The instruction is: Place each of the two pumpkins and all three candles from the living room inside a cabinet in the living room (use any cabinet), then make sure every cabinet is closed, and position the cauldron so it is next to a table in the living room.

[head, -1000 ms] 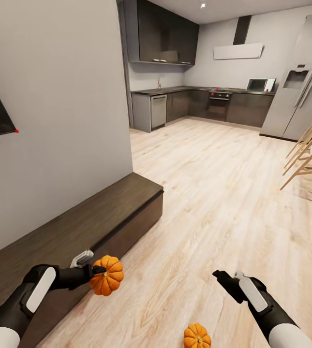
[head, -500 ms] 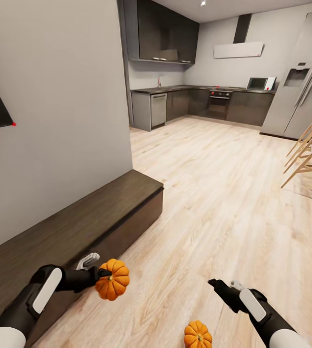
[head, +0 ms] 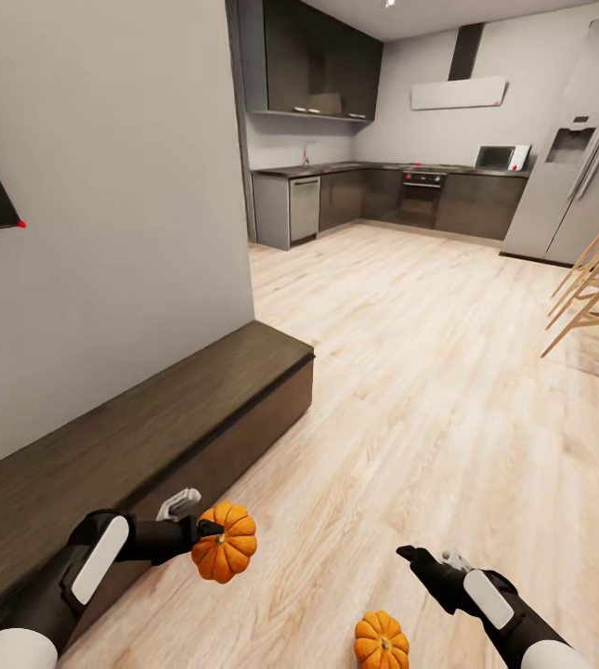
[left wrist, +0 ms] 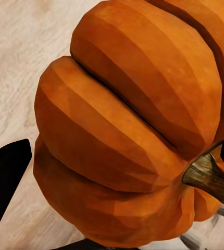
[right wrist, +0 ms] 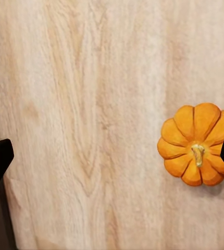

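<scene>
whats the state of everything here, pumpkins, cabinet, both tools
Left tool: shut on the held ribbed orange pumpkin.
Held ribbed orange pumpkin: gripped, lifted off the floor, beside the cabinet front.
Second small orange pumpkin: loose on the light wood plank floor, upright, stem up.
Right tool: open, empty, above the floor.
Long low dark brown wooden cabinet: closed.

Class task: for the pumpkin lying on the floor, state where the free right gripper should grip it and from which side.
Grip the floor pumpkin across its ribbed body, coming straight down with the right gripper: it sits upright, stem up, sides exposed.
</scene>
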Available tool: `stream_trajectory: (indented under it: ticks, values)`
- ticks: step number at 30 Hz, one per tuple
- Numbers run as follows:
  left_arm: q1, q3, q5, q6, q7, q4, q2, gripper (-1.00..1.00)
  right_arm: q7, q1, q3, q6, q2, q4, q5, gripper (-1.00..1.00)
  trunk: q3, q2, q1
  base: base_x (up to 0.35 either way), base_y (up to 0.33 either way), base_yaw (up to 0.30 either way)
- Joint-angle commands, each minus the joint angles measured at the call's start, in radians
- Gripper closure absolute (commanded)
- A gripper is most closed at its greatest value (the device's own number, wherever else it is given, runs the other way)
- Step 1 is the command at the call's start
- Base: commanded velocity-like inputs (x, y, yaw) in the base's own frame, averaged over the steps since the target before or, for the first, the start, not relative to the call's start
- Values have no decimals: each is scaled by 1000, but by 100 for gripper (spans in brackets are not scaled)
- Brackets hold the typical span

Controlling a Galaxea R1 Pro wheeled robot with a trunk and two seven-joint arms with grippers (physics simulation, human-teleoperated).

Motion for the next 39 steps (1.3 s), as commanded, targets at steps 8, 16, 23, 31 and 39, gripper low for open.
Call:
stream_trajectory:
  ticks: [8,16,23,31,39]
  values:
    - [-1,-2,-5,3,-9,1,-3,100,-3,0,-2,3,0,0,-1,-100,-26,-57,31,0,0,0]
    - [-1,-5,-6,2,-9,1,-15,100,-9,0,0,-24,1,38,2,-100,-51,-113,61,0,0,0]
    - [-1,-29,-6,2,-10,1,-36,100,-10,0,4,-192,-2,178,7,-100,-73,-162,88,0,0,0]
    - [-1,-36,-5,2,-10,1,-43,100,-9,0,38,-230,-6,199,27,-100,-98,-218,119,0,0,0]
    - [4,-37,-4,2,-10,1,-64,100,12,0,51,-264,-7,197,45,-100,-123,-274,149,0,0,0]
